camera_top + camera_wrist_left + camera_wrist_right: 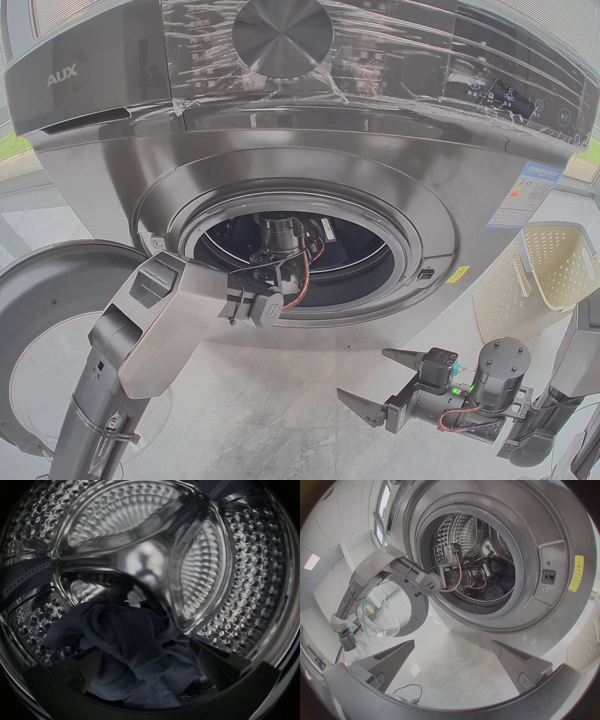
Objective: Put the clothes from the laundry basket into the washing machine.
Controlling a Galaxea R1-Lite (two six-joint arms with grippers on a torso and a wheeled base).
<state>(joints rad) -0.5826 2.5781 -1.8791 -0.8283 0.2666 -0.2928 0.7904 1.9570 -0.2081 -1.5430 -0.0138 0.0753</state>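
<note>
The washer [387,181] stands with its round door [37,294] swung wide open to the robot's left. The left arm [162,312] goes straight in through the opening, wrist and all inside the drum [250,573]. From the left wrist view, the left gripper [146,645] has its jaws spread wide. One finger [84,664] sits on either side of the clothes [125,630], a bundle of dark navy fabric heaped at the bottom of the drum against its dimpled steel wall. The jaws aren't closed on it. The cloth lies loose between and beyond the fingers, and I can't tell whether the tips touch it. A small white tag shows on top of the heap. From the right wrist view, the same dark fabric [500,583] sits low in the drum, just past the left wrist. The right gripper [362,372] hangs outside the washer, low and off to the right of the opening, over the pale tiled floor [262,400]. Its jaws are also wide apart with nothing between them. The cream perforated basket [500,294] stands on the floor just beside the washer's right front corner, behind the right arm.
</note>
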